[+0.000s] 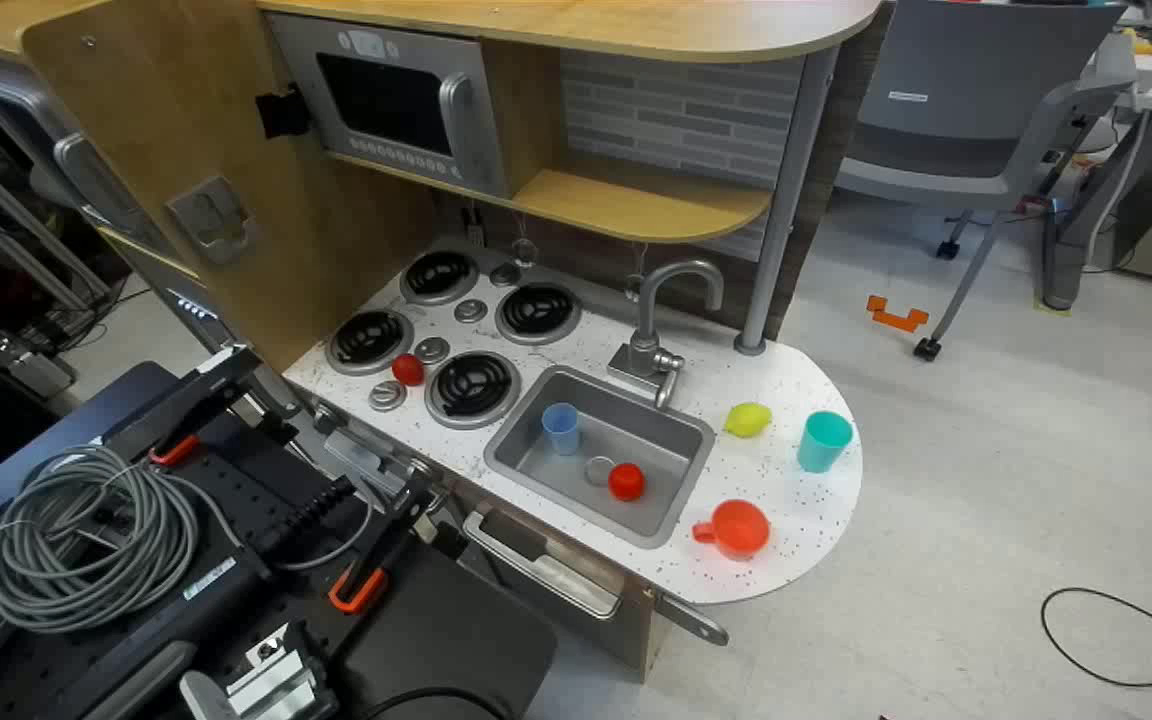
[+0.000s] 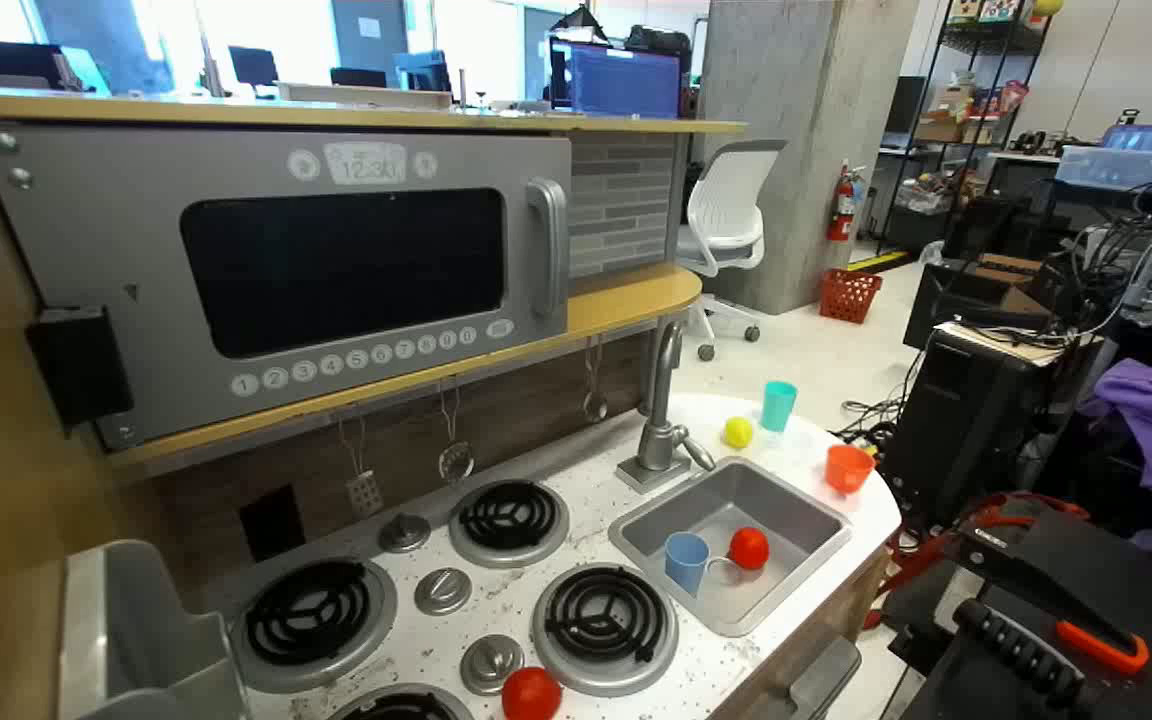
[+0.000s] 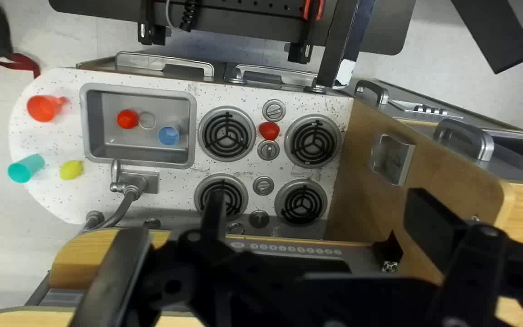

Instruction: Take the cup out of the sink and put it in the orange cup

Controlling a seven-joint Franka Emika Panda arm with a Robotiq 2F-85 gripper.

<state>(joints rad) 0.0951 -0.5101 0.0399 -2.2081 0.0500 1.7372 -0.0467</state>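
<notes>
The sink is a grey basin in the white countertop; it shows in all views. A blue cup stands upright in it, also in the wrist view. A red item lies beside the drain in the sink; it looks round like a ball or tomato, and no cup opening shows on it. The orange cup, orange-red with a handle, stands on the countertop beside the sink, also in the wrist view. My gripper is open and empty, high above the kitchen near the microwave; it is out of both exterior views.
A grey faucet rises behind the sink. A yellow lemon and a teal cup stand near the orange cup. A red round item lies among the burners. The microwave and a wooden shelf overhang the counter's back.
</notes>
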